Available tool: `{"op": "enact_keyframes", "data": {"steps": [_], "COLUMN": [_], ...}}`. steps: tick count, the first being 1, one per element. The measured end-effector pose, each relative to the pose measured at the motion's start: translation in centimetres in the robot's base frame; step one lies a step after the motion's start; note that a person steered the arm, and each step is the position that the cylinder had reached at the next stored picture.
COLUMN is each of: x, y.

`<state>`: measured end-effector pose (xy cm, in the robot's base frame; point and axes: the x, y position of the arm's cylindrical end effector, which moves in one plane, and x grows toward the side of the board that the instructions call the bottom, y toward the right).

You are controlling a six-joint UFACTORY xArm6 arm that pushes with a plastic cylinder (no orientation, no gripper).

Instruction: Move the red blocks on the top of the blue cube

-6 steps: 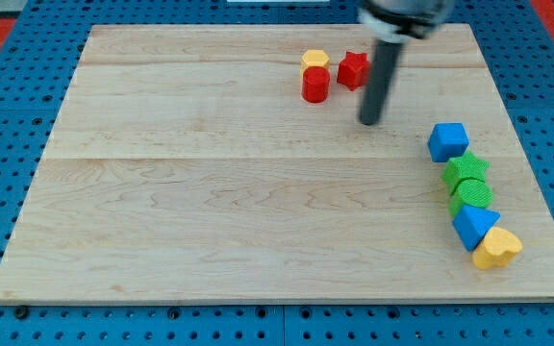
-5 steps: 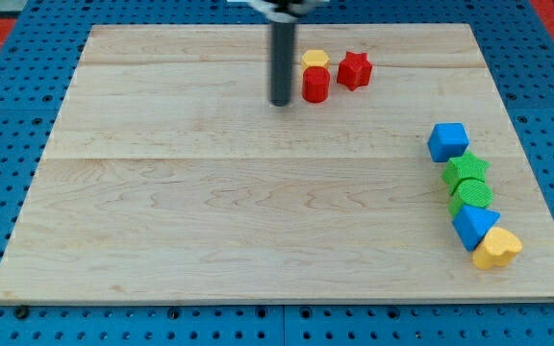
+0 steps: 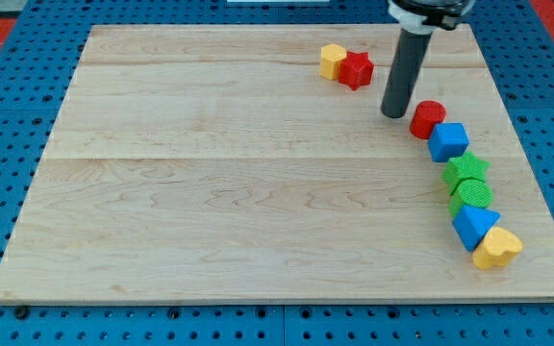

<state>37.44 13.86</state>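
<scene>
Moved: red cylinder went from beside the yellow block to the blue cube, touching its upper-left.
End effector: bare rod, no jaws, holding nothing; my tip sat just left of the cylinder.
Remaining: red star block, up-left of tip.
Technique: approach from its far left, push slowly rightward-down, avoid dragging the yellow block.

The dark rod descends from twelve o'clock, leaning slightly. My tip rests on the board, toward two o'clock.
</scene>
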Motion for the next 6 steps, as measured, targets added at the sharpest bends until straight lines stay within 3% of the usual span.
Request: {"op": "enact_keyframes", "data": {"steps": [2, 4, 5, 6], "x": [0.5, -0.8, -4.7, -10.1], "y": [3.9, -5.4, -11.8, -13.9]}}
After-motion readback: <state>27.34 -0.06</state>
